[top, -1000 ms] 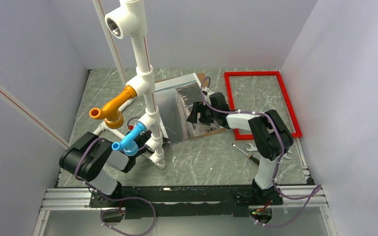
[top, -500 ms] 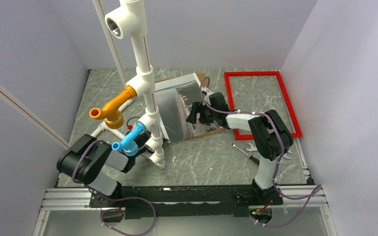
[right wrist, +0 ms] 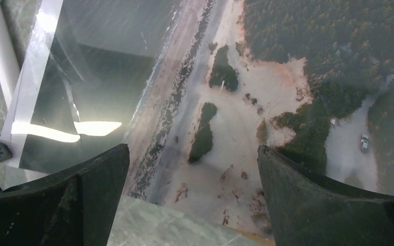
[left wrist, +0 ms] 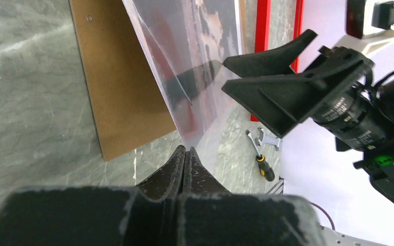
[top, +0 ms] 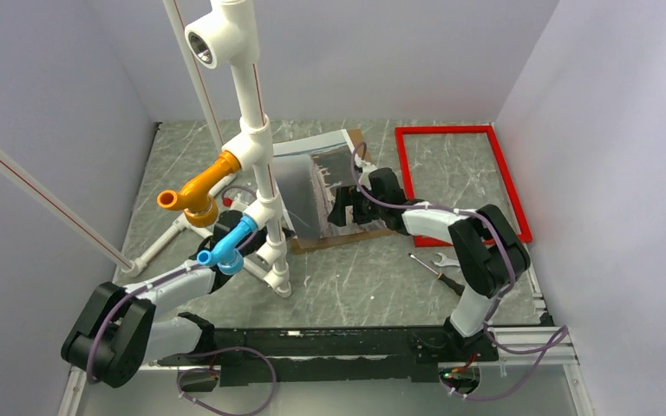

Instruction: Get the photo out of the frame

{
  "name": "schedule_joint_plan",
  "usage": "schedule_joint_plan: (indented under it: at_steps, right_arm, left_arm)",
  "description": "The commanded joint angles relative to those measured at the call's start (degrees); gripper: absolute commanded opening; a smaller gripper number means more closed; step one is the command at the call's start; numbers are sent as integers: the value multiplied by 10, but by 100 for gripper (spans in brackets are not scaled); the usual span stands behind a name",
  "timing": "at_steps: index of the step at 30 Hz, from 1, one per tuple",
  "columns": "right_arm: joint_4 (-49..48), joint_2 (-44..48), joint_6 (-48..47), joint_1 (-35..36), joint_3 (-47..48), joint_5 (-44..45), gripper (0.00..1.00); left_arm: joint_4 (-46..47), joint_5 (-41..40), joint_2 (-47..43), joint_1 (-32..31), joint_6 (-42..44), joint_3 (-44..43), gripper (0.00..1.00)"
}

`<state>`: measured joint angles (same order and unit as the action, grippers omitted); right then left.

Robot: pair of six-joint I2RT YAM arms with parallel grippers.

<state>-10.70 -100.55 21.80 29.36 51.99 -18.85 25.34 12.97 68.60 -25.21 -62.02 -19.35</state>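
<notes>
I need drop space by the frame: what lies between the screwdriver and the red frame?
A silver wrench lies flat between the screwdriver and the frame; the left wrist view shows it.

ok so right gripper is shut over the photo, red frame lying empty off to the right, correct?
No: the right gripper is open, not shut. The right wrist view shows its fingers spread wide over the photo. The red frame does lie empty off to the right.
</notes>
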Motion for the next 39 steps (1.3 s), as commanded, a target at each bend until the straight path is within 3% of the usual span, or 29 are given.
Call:
schedule_joint_plan:
  at_steps: [1,8,11,23,33,39]
  right_arm:
    - [31,65,-33,12,2,33,97]
    - [71,136,-43,27,0,62,99]
    - [79,164,-51,40,-10,69,99]
    - [78,249,-128,102,-50,96,100]
    - [-93,220,-167,216,-99,81,99]
    - [-159,141,-162,285,-71,152,90]
  left_arm:
    - [-111,-12,-32,0,49,-51,0]
    - [-174,34,-53,0,46,-107,0]
    - [-241,30,-60,0,58,-144,0]
    - [-358,12,-102,7,80,-198,0]
    - [-405,3,-155,7,82,-200,0]
    - [-431,1,-186,7,79,-200,0]
